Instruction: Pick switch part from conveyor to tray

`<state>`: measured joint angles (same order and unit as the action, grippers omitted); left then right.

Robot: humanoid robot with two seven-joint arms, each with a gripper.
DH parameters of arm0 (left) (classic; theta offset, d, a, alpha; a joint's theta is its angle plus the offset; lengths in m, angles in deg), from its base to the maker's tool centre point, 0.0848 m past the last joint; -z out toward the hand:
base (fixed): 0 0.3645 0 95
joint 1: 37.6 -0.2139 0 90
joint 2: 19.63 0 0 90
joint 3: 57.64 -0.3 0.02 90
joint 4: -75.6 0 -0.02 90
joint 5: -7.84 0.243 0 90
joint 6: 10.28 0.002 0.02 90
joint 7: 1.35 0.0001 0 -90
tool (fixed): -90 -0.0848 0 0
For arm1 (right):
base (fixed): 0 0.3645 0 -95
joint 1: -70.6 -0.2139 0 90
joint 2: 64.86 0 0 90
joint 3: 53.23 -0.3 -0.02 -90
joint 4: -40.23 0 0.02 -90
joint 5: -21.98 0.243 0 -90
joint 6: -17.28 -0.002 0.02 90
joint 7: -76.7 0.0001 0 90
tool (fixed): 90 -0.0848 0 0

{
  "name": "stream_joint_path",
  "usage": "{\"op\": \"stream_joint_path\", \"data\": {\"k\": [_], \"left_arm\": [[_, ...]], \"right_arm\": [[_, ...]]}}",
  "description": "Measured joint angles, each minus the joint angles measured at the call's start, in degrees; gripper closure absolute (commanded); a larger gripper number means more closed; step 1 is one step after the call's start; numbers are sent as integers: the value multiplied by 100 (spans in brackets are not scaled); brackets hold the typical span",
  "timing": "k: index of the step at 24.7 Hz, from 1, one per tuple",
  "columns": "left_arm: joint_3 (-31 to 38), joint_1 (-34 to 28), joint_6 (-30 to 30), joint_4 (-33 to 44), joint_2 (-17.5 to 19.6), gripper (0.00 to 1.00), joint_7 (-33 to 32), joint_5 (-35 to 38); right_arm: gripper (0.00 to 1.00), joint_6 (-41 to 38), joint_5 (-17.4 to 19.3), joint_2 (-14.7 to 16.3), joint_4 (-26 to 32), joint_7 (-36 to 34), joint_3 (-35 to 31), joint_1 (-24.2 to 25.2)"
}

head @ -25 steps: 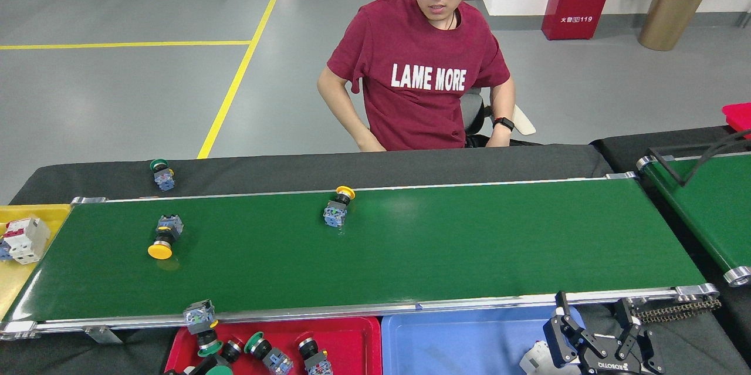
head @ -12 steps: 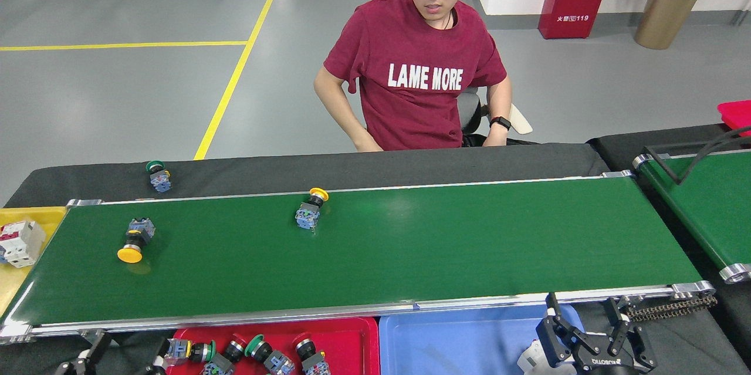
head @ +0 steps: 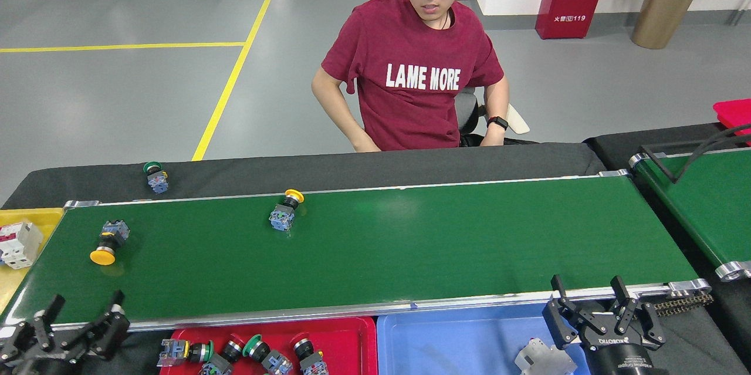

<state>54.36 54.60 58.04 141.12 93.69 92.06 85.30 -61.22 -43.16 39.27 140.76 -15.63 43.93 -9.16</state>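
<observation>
Counts of the things laid out around the belts

Two yellow-capped switches [head: 107, 242] [head: 284, 210] are seen on the long belt [head: 410, 246], one green-capped switch [head: 155, 175] behind it, four switches [head: 246, 354] in the red tray [head: 352, 340], and one breaker [head: 20, 243] in the yellow tray [head: 12, 287].

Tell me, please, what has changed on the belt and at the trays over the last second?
Both yellow-capped switches rode the conveyor leftward. The left gripper let its switch go into the red tray and now stands open. The right gripper stayed open by the blue tray.
</observation>
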Motion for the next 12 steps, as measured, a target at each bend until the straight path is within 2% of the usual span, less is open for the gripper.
{"op": "stream_joint_path", "data": {"k": [2, 9, 12], "left_arm": [[-148, 297, -21, -340, 117, 0, -2, 0], [-441, 1250, -487, -1525, 158, 1, 12, 9], [-903, 2014, -15, -2489, 245, 1, 4, 19]], "right_arm": [[1, -2, -1, 0, 0, 3, 0, -2], [1, -18, -2, 0, 0, 3, 5, -44], [1, -21, -2, 0, 0, 3, 17, -101]]}}
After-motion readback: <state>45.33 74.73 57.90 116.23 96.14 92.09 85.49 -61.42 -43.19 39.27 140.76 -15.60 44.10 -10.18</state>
